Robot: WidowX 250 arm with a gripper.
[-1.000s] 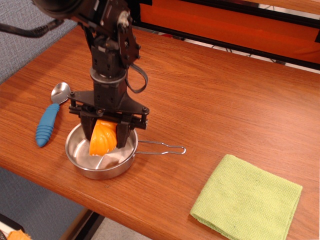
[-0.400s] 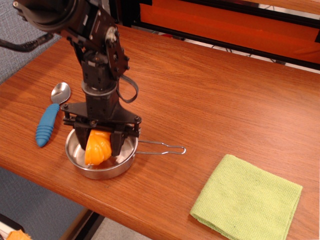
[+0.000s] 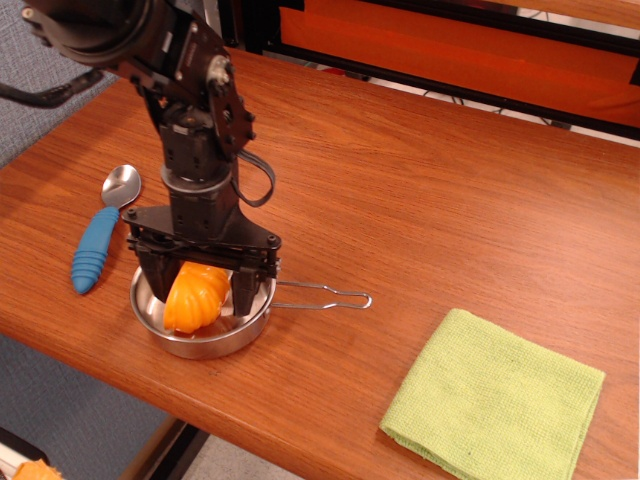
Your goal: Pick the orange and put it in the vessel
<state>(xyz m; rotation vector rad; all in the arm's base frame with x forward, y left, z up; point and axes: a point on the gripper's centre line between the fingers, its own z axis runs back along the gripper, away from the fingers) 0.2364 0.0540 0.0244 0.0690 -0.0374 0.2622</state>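
Jaws stood spread a little wider than the orange (image 3: 196, 298), one finger on each side of it; whether either pad touched the fruit could not be told, but the gripper (image 3: 200, 288) looked open rather than clamped. It hung low over the pan (image 3: 172, 338), fingers reaching down inside the rim, and the orange sat in the pan's left half, apparently resting on the bottom with its ridges facing near. The pan lay at the near left of the table (image 3: 430, 190), its wire handle (image 3: 322, 294) pointing right, with a spoon (image 3: 100, 236) just beside it on the left and a green cloth (image 3: 494, 398) well apart at the near right. By my judgement the step in hand was the release and withdrawal. It would go best with the jaws kept apart and a straight lift (no sideways drift), so a finger neither drags the orange out nor catches the rim and tips the light pan.
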